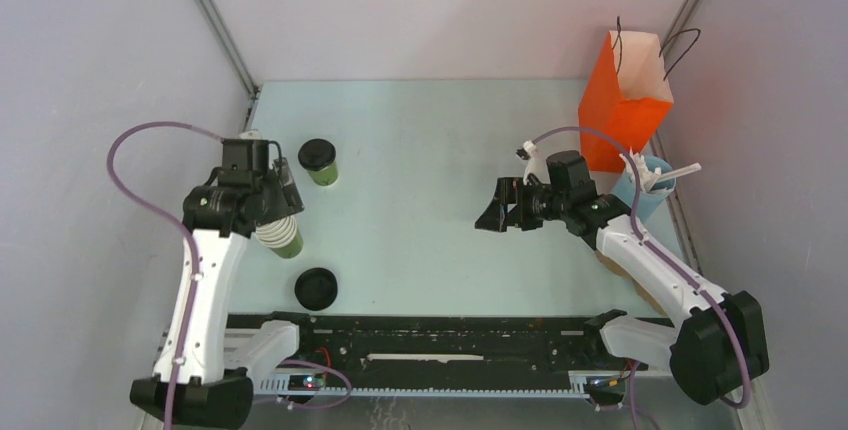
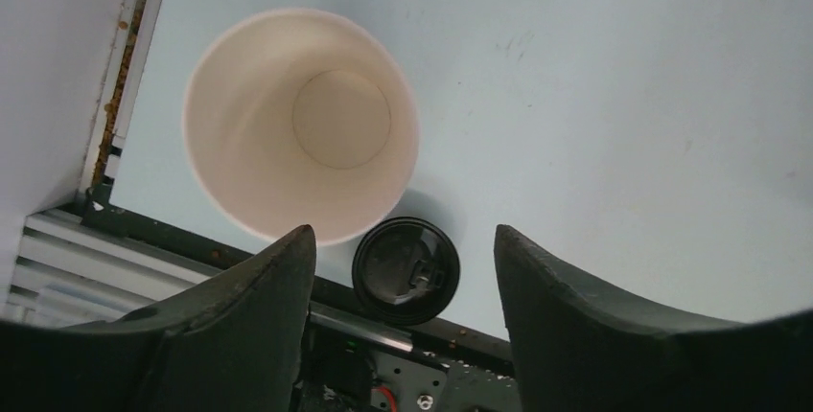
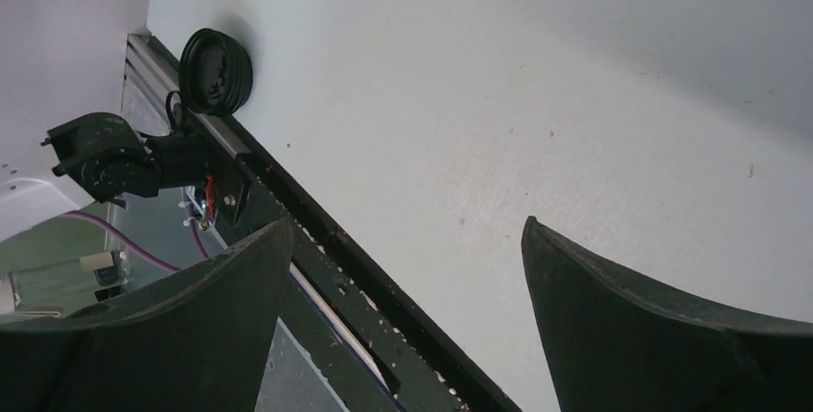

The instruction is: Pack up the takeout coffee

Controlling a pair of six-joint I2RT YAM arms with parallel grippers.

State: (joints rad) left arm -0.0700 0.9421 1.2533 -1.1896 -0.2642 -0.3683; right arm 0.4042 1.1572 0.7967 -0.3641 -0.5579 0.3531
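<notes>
Barely begun, by my read. One takeout coffee, lid on, stands upright on the counter at about 10 o'clock. It is well apart from the orange bag at 2 o'clock, so not packed. I can't see into the bag, so I can't tell whether anything is already inside.

Left fingers are spread with nothing between them, hovering at 9 o'clock over the lidless cup stack. That wrist view looks straight down into the top cup's white inside. A loose black lid lies near it at 8 o'clock.

Right fingers are spread wide and empty, above bare counter just off centre toward 3 o'clock.

Left to do, as I judge it: grip the capped cup, carry it across, lower it upright into the bag. Possibly cap a cup from the stack too, but that's unclear.
</notes>
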